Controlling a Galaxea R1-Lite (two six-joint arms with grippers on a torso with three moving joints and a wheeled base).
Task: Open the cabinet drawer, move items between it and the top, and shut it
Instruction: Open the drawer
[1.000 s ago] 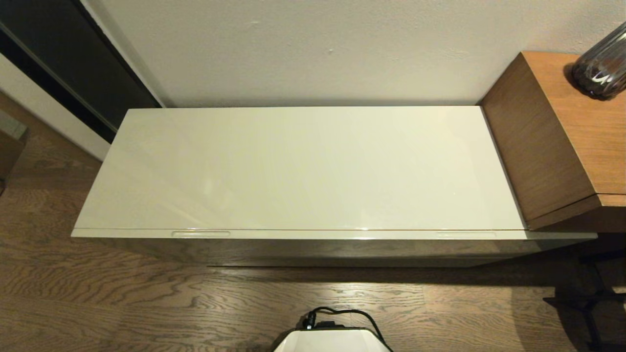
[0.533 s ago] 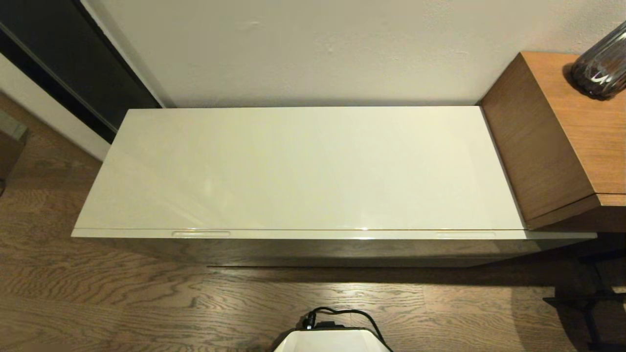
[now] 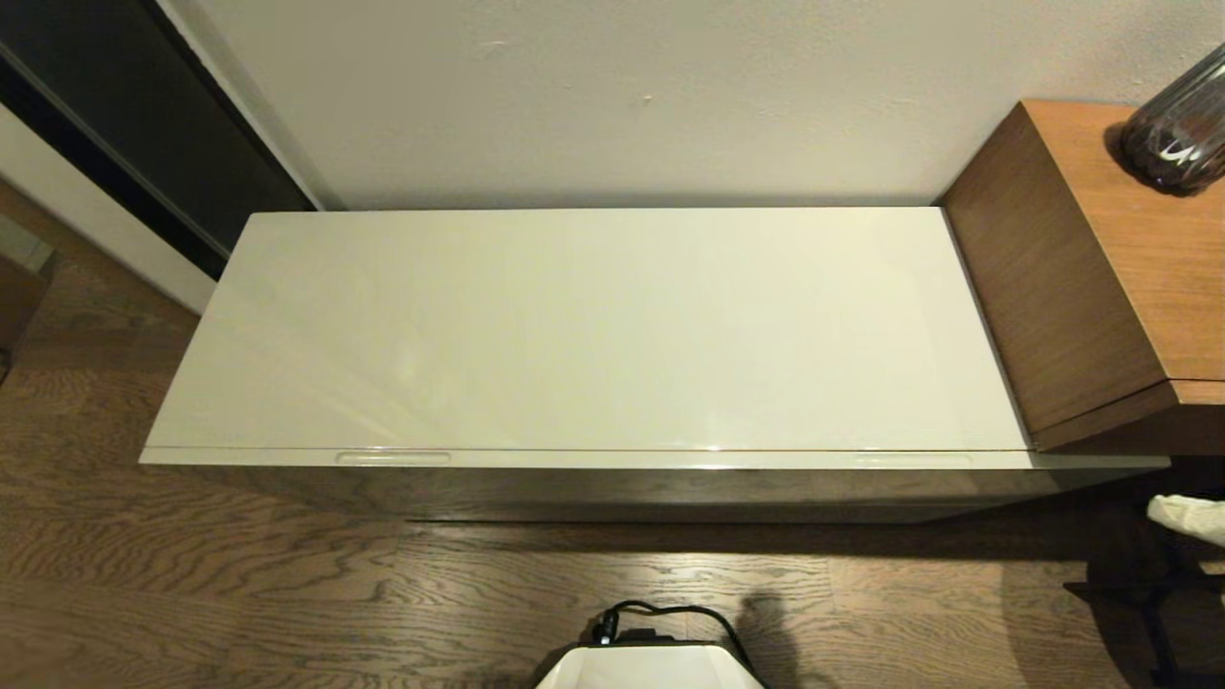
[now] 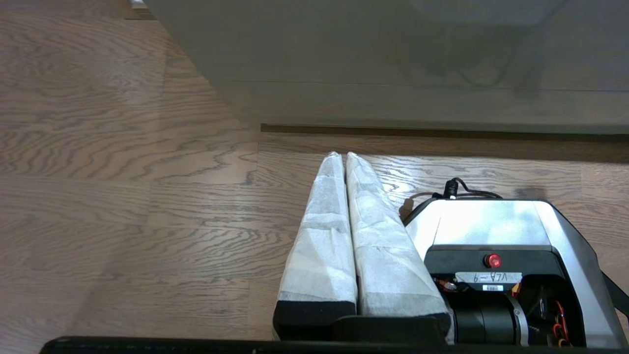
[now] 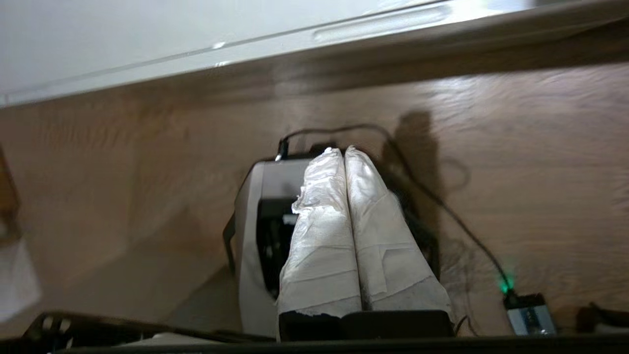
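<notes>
The top [image 3: 593, 325] is a long glossy cream-white slab with nothing on it. Beneath its front edge the cabinet drawer [image 3: 612, 460] is closed, showing one finger slot [image 3: 392, 457] to the left and one [image 3: 909, 459] to the right. The items are hidden. My right gripper [image 3: 1172, 512] pokes in at the right edge, low beside the cabinet; in the right wrist view it [image 5: 342, 150] is shut and empty, with the drawer's slot [image 5: 383, 22] beyond it. My left gripper [image 4: 342, 156] is shut and empty, parked high over the floor in front of the cabinet.
A taller brown wood-grain table [image 3: 1129, 268] with a dark glass vase [image 3: 1177, 134] abuts the cabinet's right end. A black stand [image 3: 1148, 593] is at the lower right. My base [image 3: 651, 665] and its cable sit on the wooden floor; a power adapter [image 5: 528, 314] lies nearby.
The white tip of my right gripper has come into the head view at the lower right edge, and a new shadow falls on the floor beside my base. The cabinet is unchanged.
</notes>
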